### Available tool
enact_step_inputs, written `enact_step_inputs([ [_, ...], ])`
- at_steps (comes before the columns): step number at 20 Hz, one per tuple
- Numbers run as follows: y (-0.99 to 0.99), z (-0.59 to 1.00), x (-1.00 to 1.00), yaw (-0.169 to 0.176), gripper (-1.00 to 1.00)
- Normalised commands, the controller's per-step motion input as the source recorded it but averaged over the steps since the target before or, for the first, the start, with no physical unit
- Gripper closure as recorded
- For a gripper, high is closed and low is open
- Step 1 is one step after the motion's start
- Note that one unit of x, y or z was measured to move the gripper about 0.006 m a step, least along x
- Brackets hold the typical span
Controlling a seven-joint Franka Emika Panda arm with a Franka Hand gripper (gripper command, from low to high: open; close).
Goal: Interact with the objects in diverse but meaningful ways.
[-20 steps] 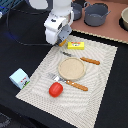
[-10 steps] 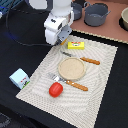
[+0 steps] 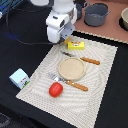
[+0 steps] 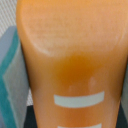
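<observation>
Orange, smooth block [image 4: 70, 60] sat clamped in the white gripper [image 3: 65, 39] above the placemat's [image 3: 100, 95] far edge, so lifting it up away from the mat seemed wisest.

A red round tomato [image 3: 55, 89] lay on the woven placemat, near its corner towards the exterior view's lower left. A flat yellow box [image 3: 76, 45] with a red mark on its top rested flat at the mat's far edge. Off the mat, at the exterior view's left, a light blue house-shaped carton [image 3: 19, 78] stood on the black surface. Up close in the wrist view, a smooth orange block [image 4: 72, 55] filled the frame, with pale stripes low on its face.
</observation>
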Motion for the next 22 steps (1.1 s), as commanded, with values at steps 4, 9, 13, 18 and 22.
enact_step_inputs([
  [4, -0.68, 0.51, 0.24, -0.044, 1.0],
  [9, -0.86, 0.16, 0.06, -0.022, 1.0],
  [13, -0.91, 0.0, 0.0, 0.0, 1.0],
  [18, -0.77, -0.1, 0.0, -0.023, 1.0],
  [22, -0.49, -0.21, 0.0, -0.03, 1.0],
])
